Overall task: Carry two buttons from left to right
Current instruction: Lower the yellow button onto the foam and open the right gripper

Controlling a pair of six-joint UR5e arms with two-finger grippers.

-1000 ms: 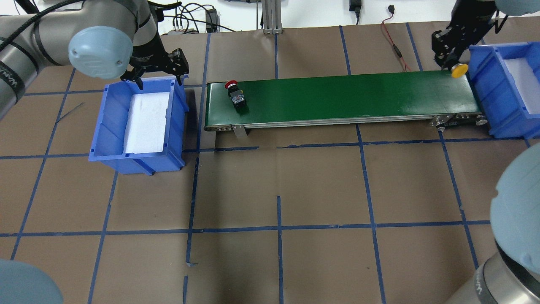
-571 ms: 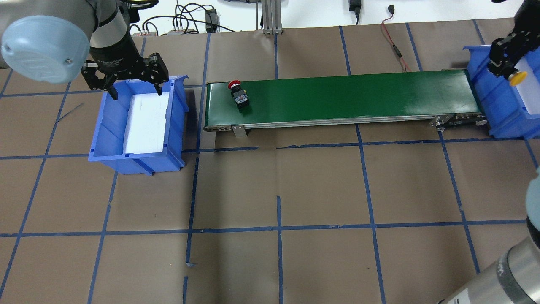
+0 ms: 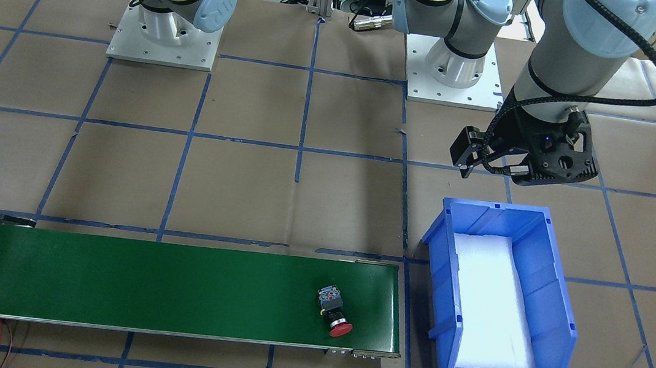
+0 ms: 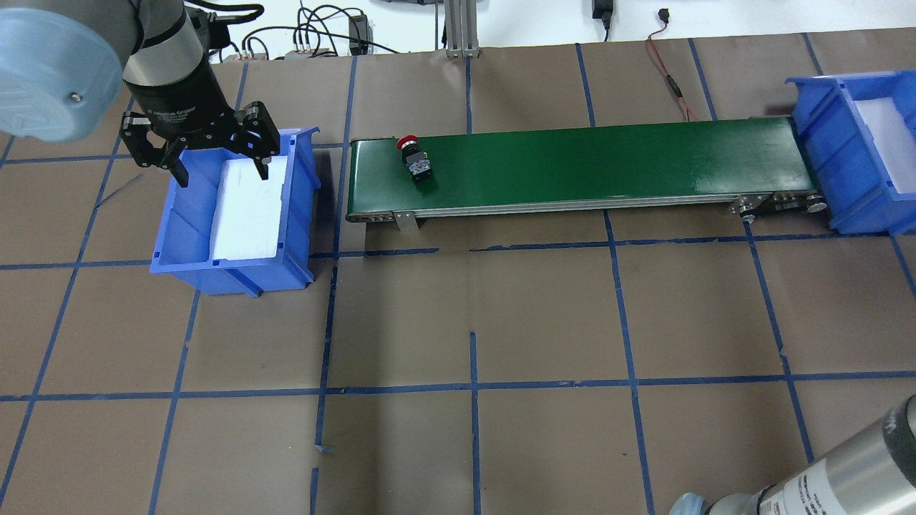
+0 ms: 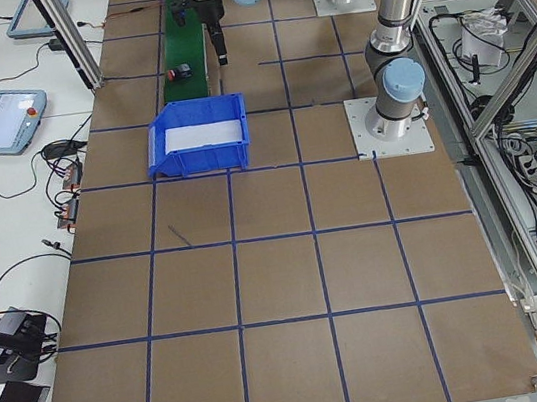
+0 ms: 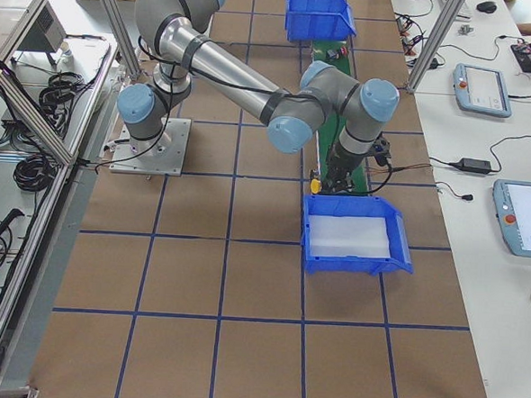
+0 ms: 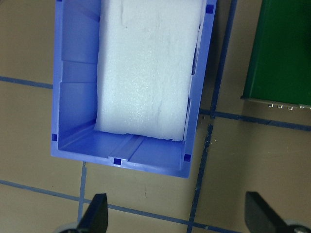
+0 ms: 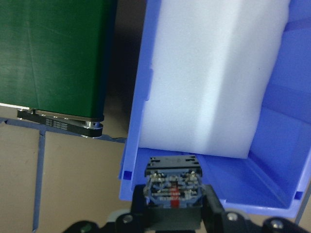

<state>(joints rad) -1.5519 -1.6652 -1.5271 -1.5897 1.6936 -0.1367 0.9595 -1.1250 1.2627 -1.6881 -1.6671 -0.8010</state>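
Right up close, the right end effector [image 8: 172, 216] is pinching the yellow button [image 8: 172, 187] by its black body. The grey-blue block faces the wrist camera, and the yellow cap shows below the grip in the view from the right end of the desk [image 4: 501, 322]. Directly underneath is the blue right bin [image 8: 137, 121]: the button hangs over one short end of it, with a white foam pad [image 8: 214, 73] lining the floor. Beside that bin, the green belt [image 4: 608, 161] runs across the desk. And there's the red button [image 4: 415, 159], lying on its side on the belt near the left end, cap toward the far edge. Past that end sits the blue left bin [image 4: 236, 275] with its foam liner [image 4: 247, 214]. High over it hangs the left end effector [image 4: 222, 172], fingers spread wide apart.
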